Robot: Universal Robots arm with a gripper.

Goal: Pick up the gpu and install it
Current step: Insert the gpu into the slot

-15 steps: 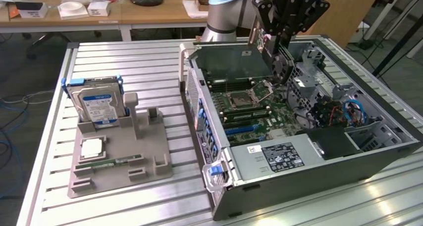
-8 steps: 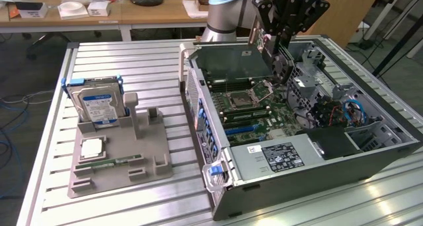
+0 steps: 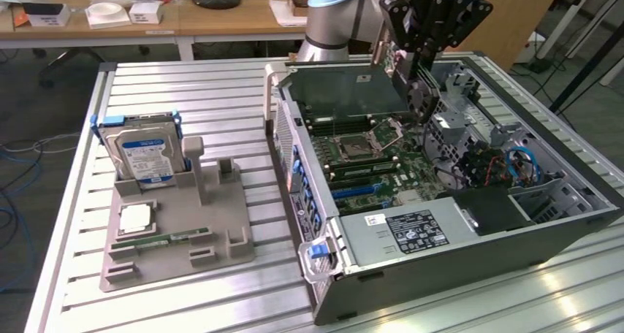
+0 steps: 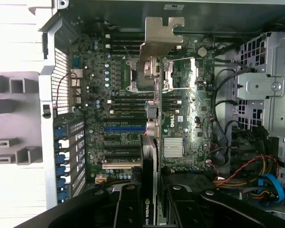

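The gpu [image 3: 346,92], a flat dark green-black card, hangs on edge above the open computer case [image 3: 546,223], over the motherboard [image 3: 370,158]. My gripper [image 3: 411,74] is shut on one end of it. In the wrist view the gpu [image 4: 152,142] shows edge-on between my black fingers [image 4: 128,209], with its silver end bracket [image 4: 160,35] at the far end. My gripper [image 4: 152,202] holds the card above the motherboard [image 4: 180,118], crosswise to the expansion slots, among them a blue slot [image 4: 124,128]. The card is clear of the board.
A grey holder tray [image 3: 175,238] on the slatted table at the exterior view's left carries a hard drive [image 3: 146,154], a narrow RAM stick [image 3: 161,239] and a square chip [image 3: 134,217]. Inside the case are the power supply [image 3: 410,231], cables [image 3: 516,165] and a drive cage [image 4: 266,85].
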